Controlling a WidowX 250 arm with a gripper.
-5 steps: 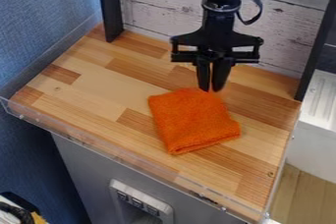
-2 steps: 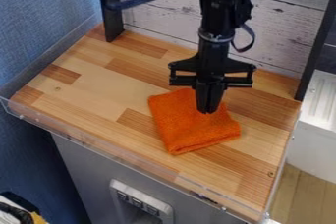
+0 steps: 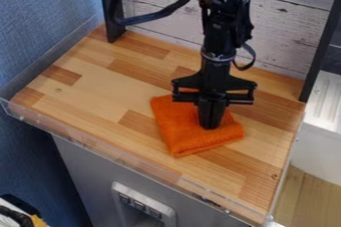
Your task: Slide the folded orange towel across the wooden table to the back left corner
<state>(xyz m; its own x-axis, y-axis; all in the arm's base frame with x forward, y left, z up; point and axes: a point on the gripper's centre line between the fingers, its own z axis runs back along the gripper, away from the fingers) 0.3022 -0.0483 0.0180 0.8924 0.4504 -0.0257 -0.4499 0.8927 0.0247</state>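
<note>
The black gripper [image 3: 210,125] hangs pointing down over the right-hand part of a folded orange cloth [image 3: 178,130], its two fingers close together with their tips at the cloth's middle right. Whether the tips press on the cloth or hover just above it, I cannot tell. The cloth lies flat on the wooden work surface [image 3: 100,96], a little right of centre, its back edge partly hidden behind the gripper.
A clear low rim [image 3: 120,160] runs along the front edge. Dark posts stand at the back left [image 3: 112,12] and right [image 3: 323,47], with a whitewashed plank wall [image 3: 286,27] behind. A white unit [image 3: 319,146] is at the right.
The gripper has come forward and down, from the cloth's back edge to over its right-hand part. Its fingers, slightly apart at first, are now close together. The cloth has not moved.
</note>
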